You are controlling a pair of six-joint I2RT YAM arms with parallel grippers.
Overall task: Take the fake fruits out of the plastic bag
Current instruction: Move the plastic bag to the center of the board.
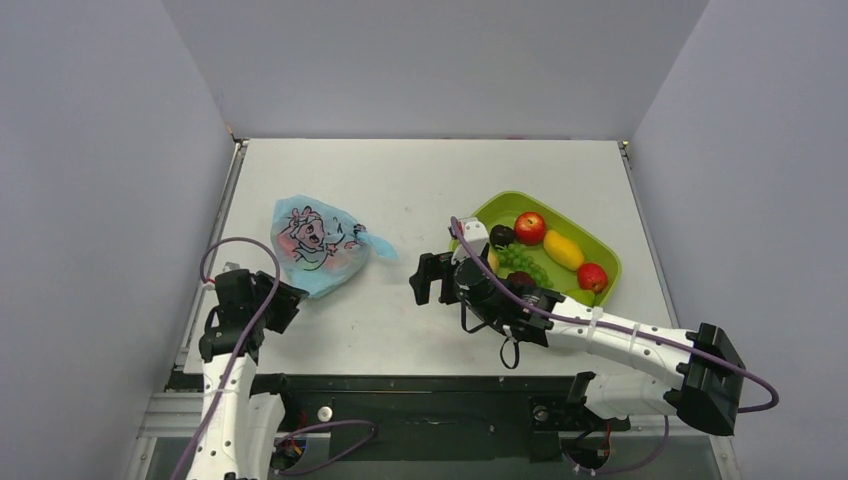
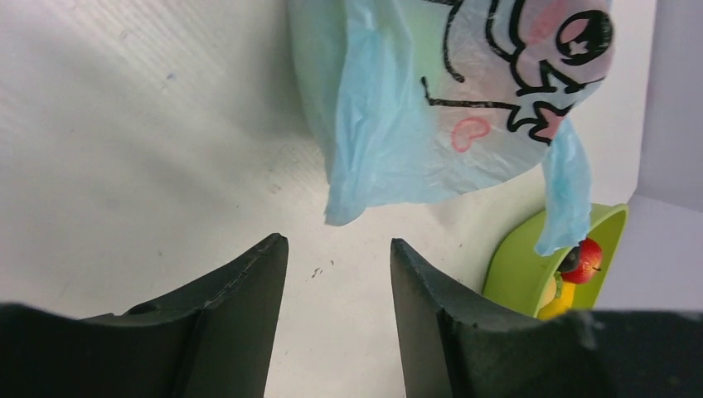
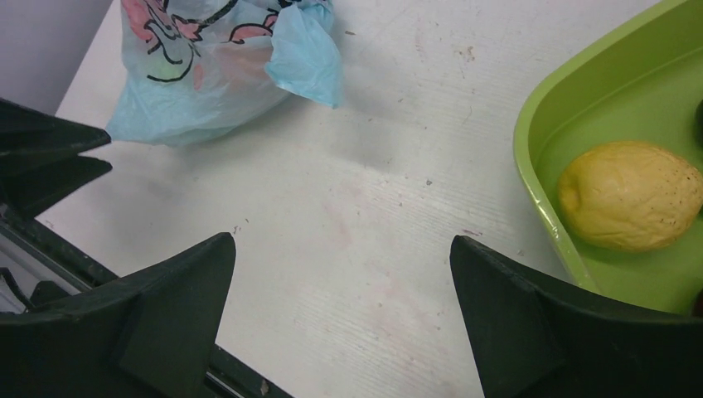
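The light-blue plastic bag (image 1: 320, 243) with black cartoon drawings lies on the table's left half, its twisted end pointing right. It also shows in the left wrist view (image 2: 431, 108) and the right wrist view (image 3: 207, 66). The fake fruits inside it are hidden; only faint green and orange tints show through. My left gripper (image 1: 285, 303) (image 2: 338, 249) is open and empty, just short of the bag's near edge. My right gripper (image 1: 428, 279) (image 3: 341, 249) is open wide and empty over bare table between the bag and the tray.
A green tray (image 1: 598, 245) stands at the right with a red apple (image 1: 530, 227), yellow mango (image 1: 563, 250), green grapes (image 1: 522, 260), a dark plum (image 1: 501, 236) and a red fruit (image 1: 592, 276). A lemon (image 3: 630, 195) lies at its near end.
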